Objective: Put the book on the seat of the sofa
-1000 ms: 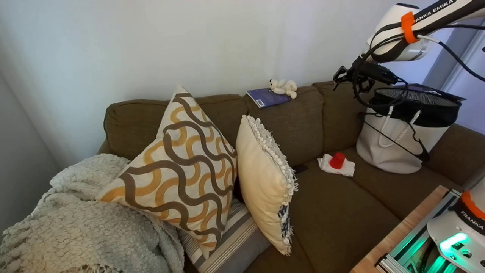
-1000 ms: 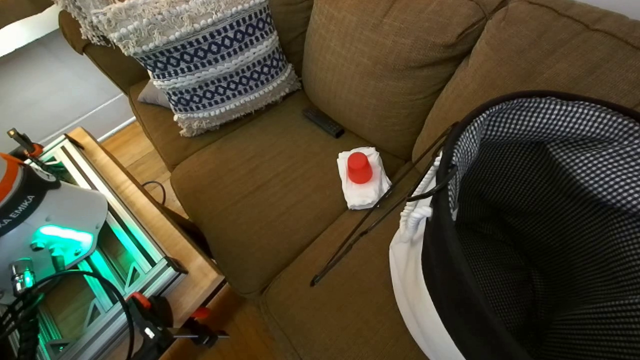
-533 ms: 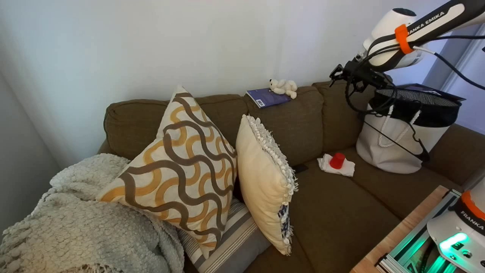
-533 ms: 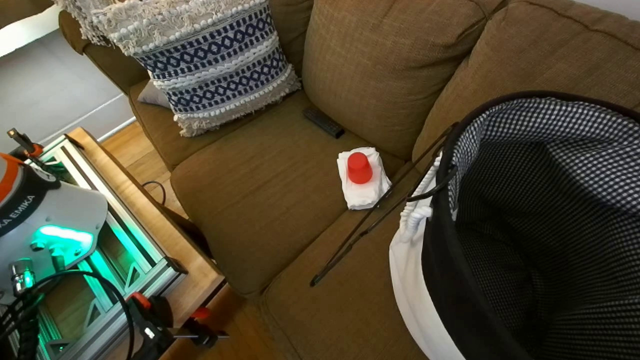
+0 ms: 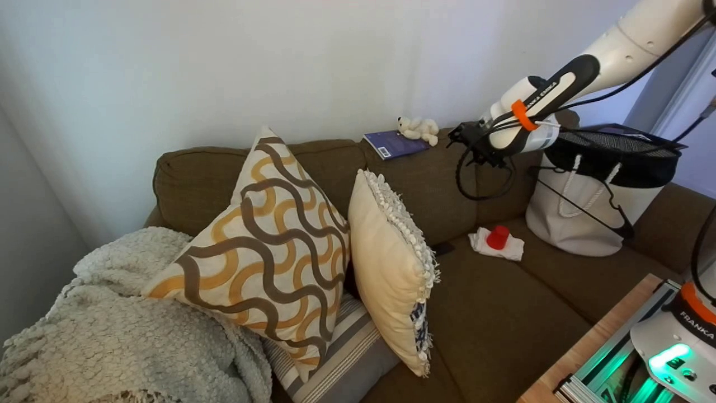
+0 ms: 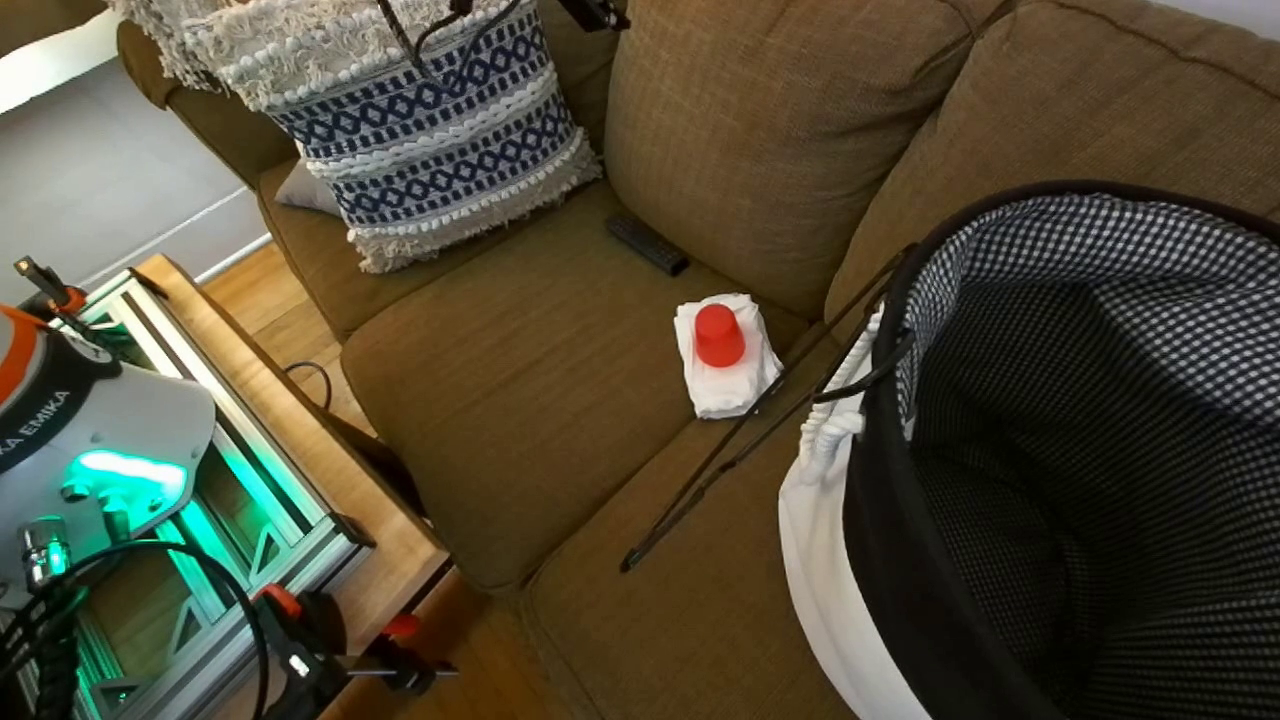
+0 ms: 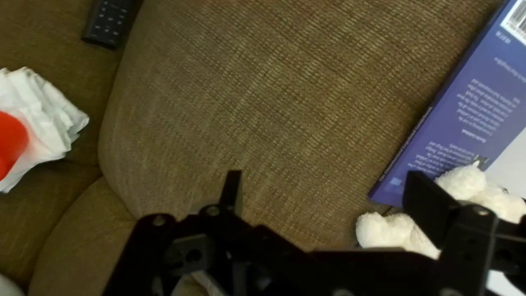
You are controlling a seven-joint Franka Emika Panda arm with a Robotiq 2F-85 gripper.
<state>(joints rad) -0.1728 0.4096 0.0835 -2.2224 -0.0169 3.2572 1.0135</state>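
most of the sofa (image 5: pixel 442 193) shows, and its seat (image 6: pixel 500 390), the goal, does not hold the book yet, so the placing is undone. a tall white-and-black bag (image 5: pixel 582 187) stands at one end, leaving, i judge, enough room mid-seat. the gripper (image 7: pixel 324 179) hangs near the top of the back cushion (image 7: pixel 254 115), its fingers (image 7: pixel 427 209) apart with nothing between them. the purple book (image 5: pixel 394 144) lies on top of the back cushion, barcode up; the reach looks nearly finished, while grasping, lifting, carrying and lowering all remain. the white plush toy (image 5: pixel 419 130) overlaps one end of the book; whether it rests its weight there i cannot tell, but it may tumble during the lift. a white cloth (image 6: pixel 722 390) with a red cup (image 6: pixel 719 337) on it takes a patch of seat better avoided.
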